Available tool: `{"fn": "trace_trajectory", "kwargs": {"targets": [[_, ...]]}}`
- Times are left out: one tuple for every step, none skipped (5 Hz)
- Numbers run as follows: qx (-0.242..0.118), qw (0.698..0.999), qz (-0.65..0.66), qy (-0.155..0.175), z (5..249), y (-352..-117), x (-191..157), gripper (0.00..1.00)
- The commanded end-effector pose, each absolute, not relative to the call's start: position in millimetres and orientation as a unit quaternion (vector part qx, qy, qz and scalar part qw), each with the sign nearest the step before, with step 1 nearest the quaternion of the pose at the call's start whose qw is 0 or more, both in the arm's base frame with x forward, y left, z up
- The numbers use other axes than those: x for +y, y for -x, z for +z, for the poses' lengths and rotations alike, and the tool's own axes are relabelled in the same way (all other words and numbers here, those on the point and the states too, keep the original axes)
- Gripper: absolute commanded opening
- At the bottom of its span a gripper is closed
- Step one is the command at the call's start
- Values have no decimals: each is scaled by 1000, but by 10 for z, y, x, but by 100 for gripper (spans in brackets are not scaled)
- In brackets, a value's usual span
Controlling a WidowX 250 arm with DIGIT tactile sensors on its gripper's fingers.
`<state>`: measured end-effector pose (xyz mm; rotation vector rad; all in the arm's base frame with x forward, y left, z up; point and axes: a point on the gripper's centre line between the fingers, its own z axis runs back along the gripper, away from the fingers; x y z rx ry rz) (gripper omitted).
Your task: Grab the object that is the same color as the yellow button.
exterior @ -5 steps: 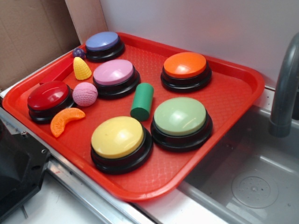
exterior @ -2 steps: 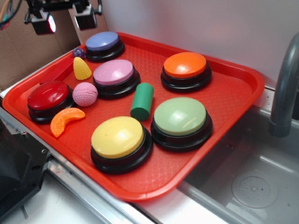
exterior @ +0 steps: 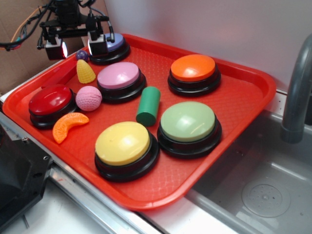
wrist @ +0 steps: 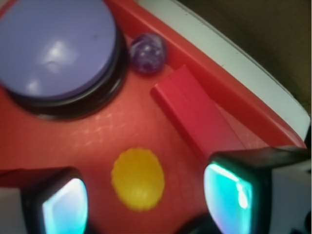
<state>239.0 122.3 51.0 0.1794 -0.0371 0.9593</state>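
Note:
The small yellow corn cob (exterior: 86, 71) stands upright on the red tray (exterior: 234, 97) at the back left, between the pink button and the tray wall. The large yellow button (exterior: 122, 143) sits at the tray's front. My gripper (exterior: 75, 48) hangs open just above and behind the corn, empty. In the wrist view the corn (wrist: 138, 179) shows from above as a yellow disc between my two lit fingers (wrist: 229, 195), a little forward of the gripper (wrist: 146, 202) and touching neither finger.
On the tray are blue-purple (exterior: 108, 44), pink (exterior: 119, 75), red (exterior: 49, 100), orange (exterior: 193, 68) and green (exterior: 188, 122) buttons, a green cylinder (exterior: 148, 106), a pink ball (exterior: 88, 98), an orange segment (exterior: 68, 125), a small purple ball (wrist: 147, 52) and a red block (wrist: 195, 112). A sink (exterior: 263, 190) lies at the right.
My gripper came into view at the top left and moved down and right, now hanging over the corn cob. Nothing on the tray has moved.

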Motion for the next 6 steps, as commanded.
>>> {"fn": "trace_trajectory", "kwargs": {"targets": [[-1, 887, 456, -70, 389, -2262, 1280, 100], [1, 888, 454, -71, 326, -2253, 1265, 82], [-18, 890, 451, -60, 364, -2252, 1271, 0], [-31, 892, 444, -79, 448, -2276, 1251, 0], [-50, 908, 410, -73, 658, -2312, 1177, 0], [-72, 952, 297, -13, 1156, -2355, 866, 0]]}}
